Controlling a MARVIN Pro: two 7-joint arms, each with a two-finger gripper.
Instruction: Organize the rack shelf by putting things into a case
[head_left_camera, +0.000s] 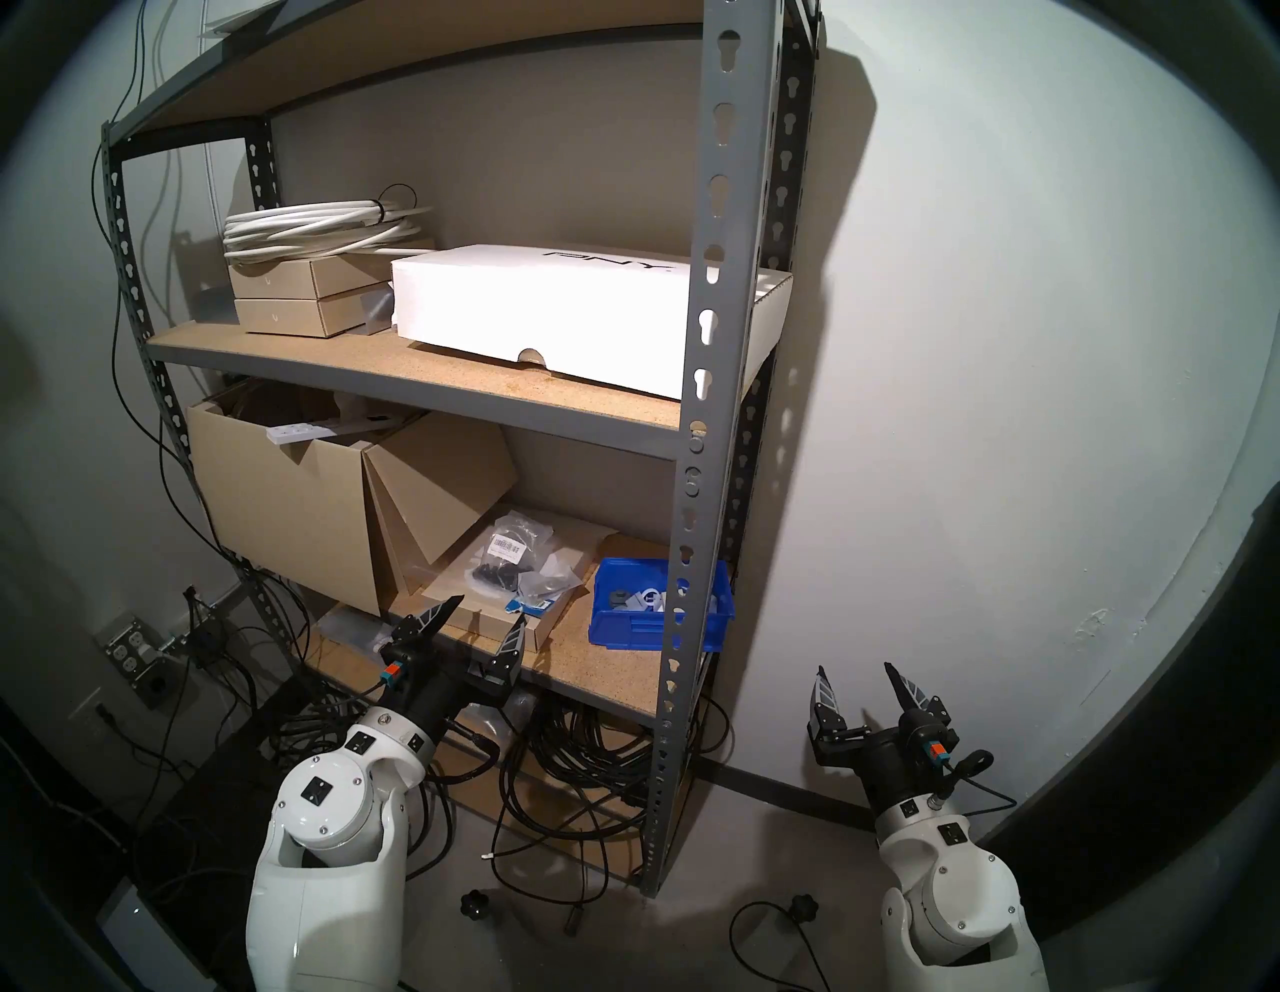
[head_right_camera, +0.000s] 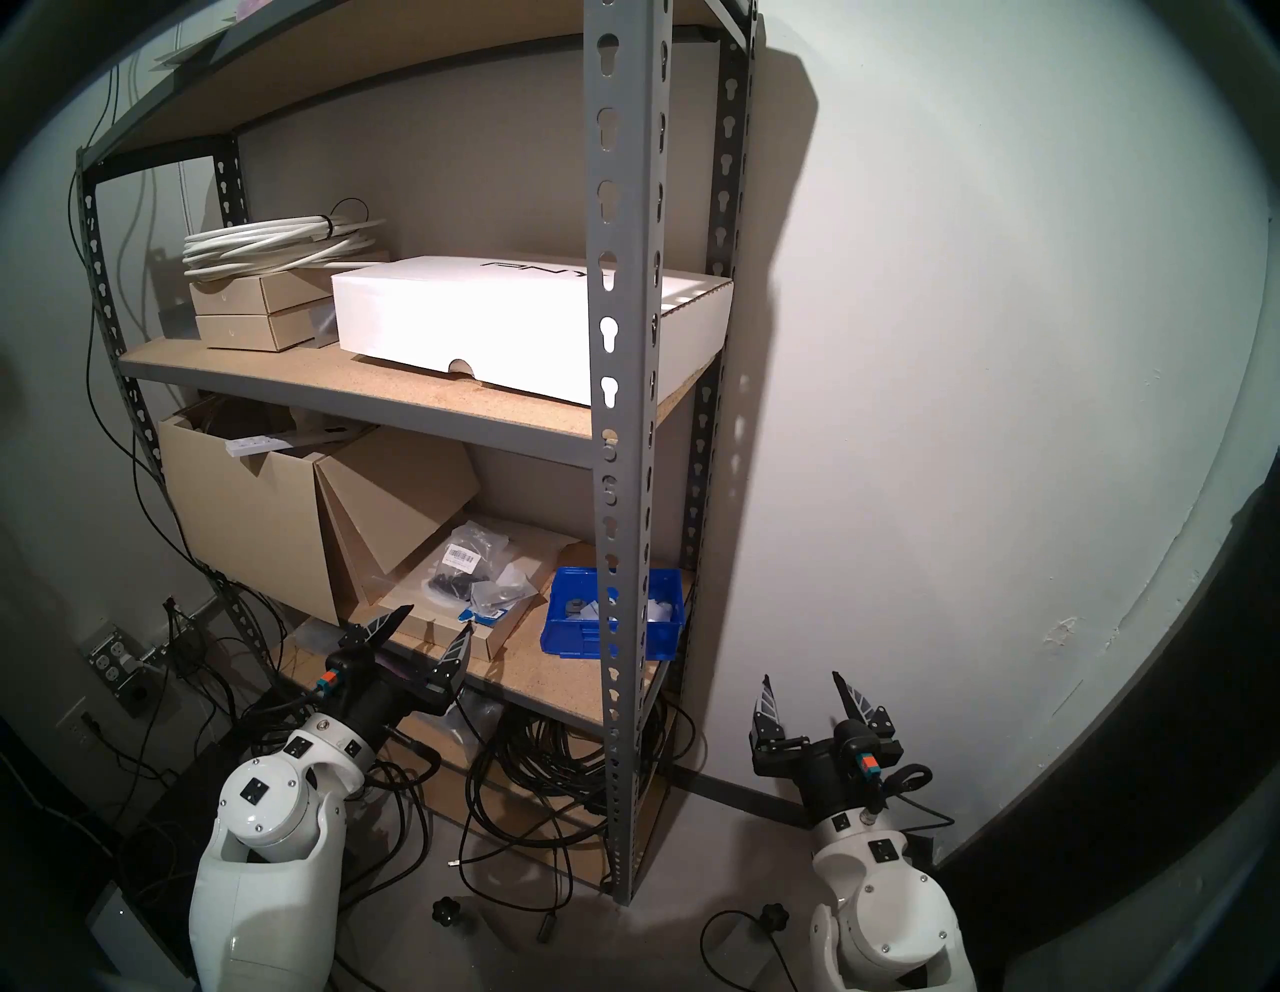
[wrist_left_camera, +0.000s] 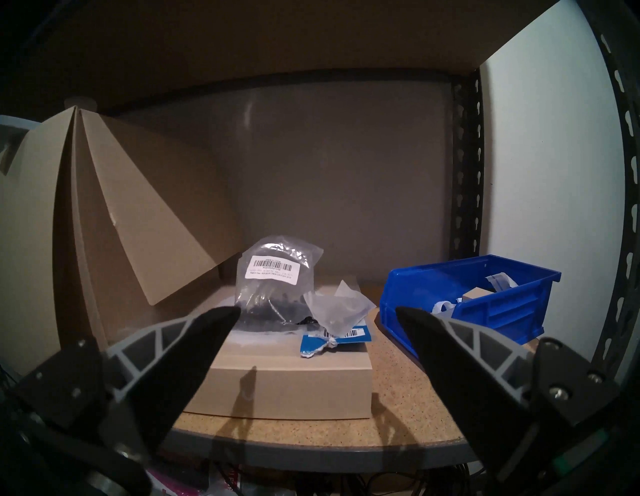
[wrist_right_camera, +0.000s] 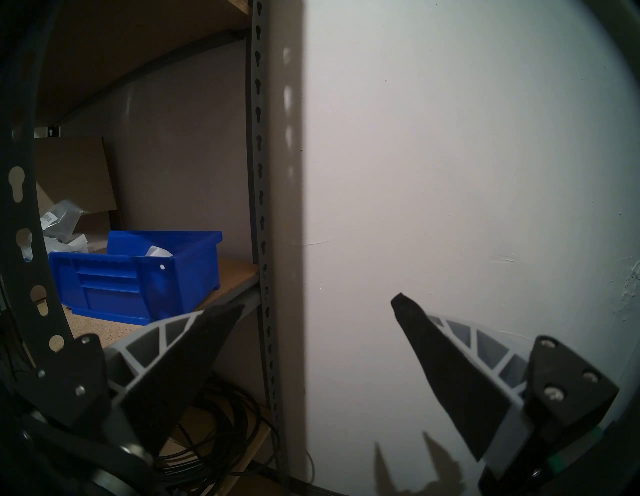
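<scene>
The left gripper (wrist_left_camera: 317, 313) has its jaws wide apart and empty, level with the flat cardboard box (wrist_left_camera: 294, 377) that carries the labelled parts bag (wrist_left_camera: 273, 287) and a smaller clear bag (wrist_left_camera: 337, 308); the blue bin (wrist_left_camera: 485, 311) stands just right of that box on the rack shelf (head_left_camera: 713, 388). Best to drive in above the box lid and pinch the labelled bag's crinkled top. The right gripper (head_left_camera: 862, 682) hangs right of the bin, jaws apart. The bin's contents are partly hidden by its wall.
</scene>
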